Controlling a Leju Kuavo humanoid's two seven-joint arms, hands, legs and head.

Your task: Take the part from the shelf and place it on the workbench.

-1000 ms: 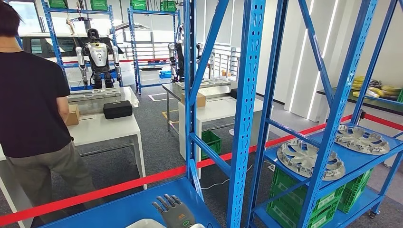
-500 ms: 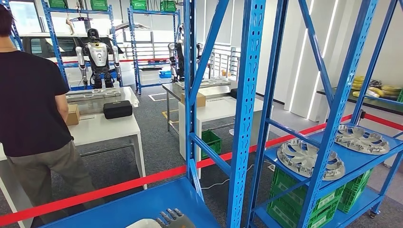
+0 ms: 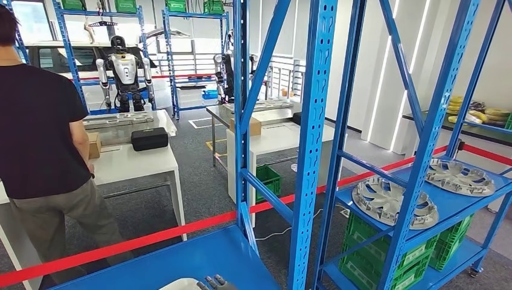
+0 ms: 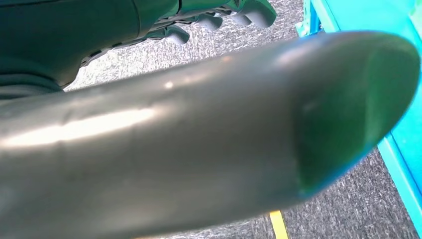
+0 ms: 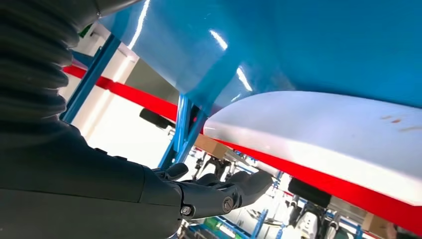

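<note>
Right hand (image 3: 216, 283) sits at the bottom edge of my head view, dark fingertips (image 3: 212, 280) just poking up over the glossy blue metal shelf deck (image 3: 199, 257). Fingertips are touching or right beside the white curved plastic part (image 3: 181, 283), which lies on that deck at the very bottom of the frame.

Right wrist view: my dark fingers (image 5: 234, 189) are extended and lying close together, not wrapped around anything. The part (image 5: 318, 144) is a broad white smooth shell resting against the blue deck (image 5: 298, 45); fingers are near its edge, but I can't tell if they actually touch it.

Left wrist view: a big smooth grey rounded surface covers most of the frame, too close to identify. My left hand (image 4: 209, 20) has dark fingers (image 4: 249, 12) curled in a row above grey carpet (image 4: 348, 214). Can't tell whether they hold anything.

Surroundings: blue perforated steel uprights (image 3: 314, 139) in front of me, red barrier tape (image 3: 151, 238) behind them. Person in a black T-shirt (image 3: 42, 139) stands at a white workbench (image 3: 136, 163) with a black case (image 3: 149, 139) on it. Silver wheel covers (image 3: 392, 202) lie on the neighbouring blue rack, green plastic crates (image 3: 416, 257) beneath.
</note>
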